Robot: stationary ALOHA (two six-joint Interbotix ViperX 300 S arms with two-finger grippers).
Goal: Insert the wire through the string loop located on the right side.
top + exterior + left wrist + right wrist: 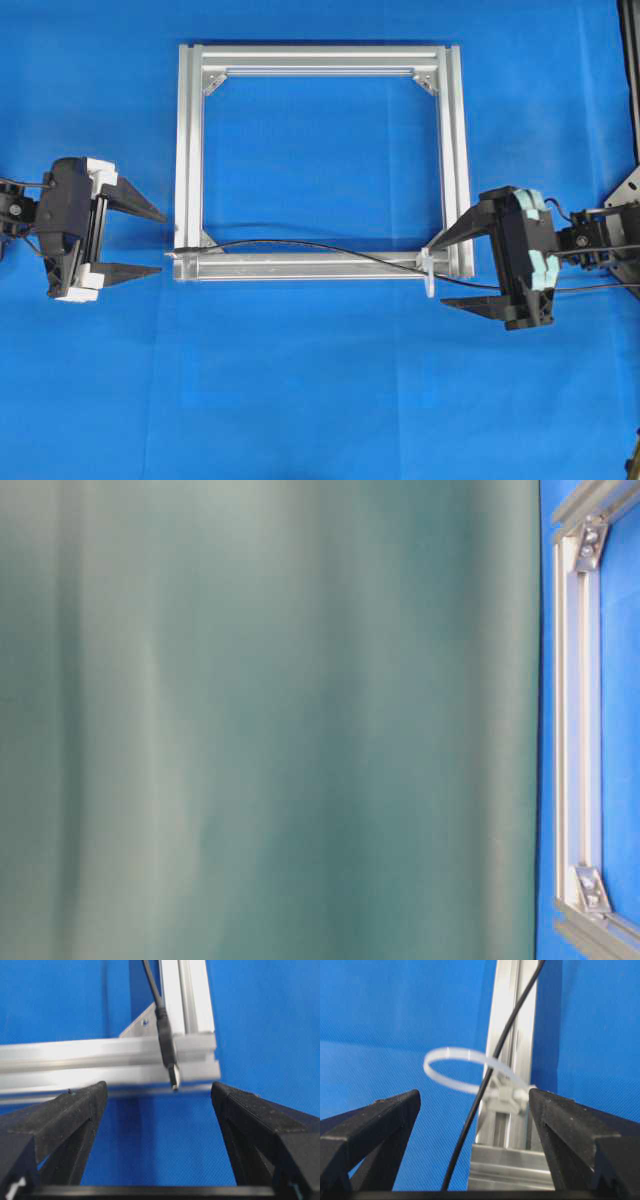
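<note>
The wire (300, 245) lies along the silver frame's (190, 150) near bar, and its plug tip (180, 252) rests on the left corner. In the right wrist view the wire (470, 1120) appears to pass through the white string loop (451, 1050), which is fixed to the frame's right end (428, 272). My left gripper (162, 243) is open just left of the tip (173, 1077), not touching it. My right gripper (438, 275) is open around the loop's corner; the wire runs free between its fingers (474, 1094).
A blue cloth (320, 400) covers the table. A blurred green surface (270, 720) fills most of the table-level view, with only part of the frame showing at its right edge. Black arm hardware (625, 200) stands at the far right.
</note>
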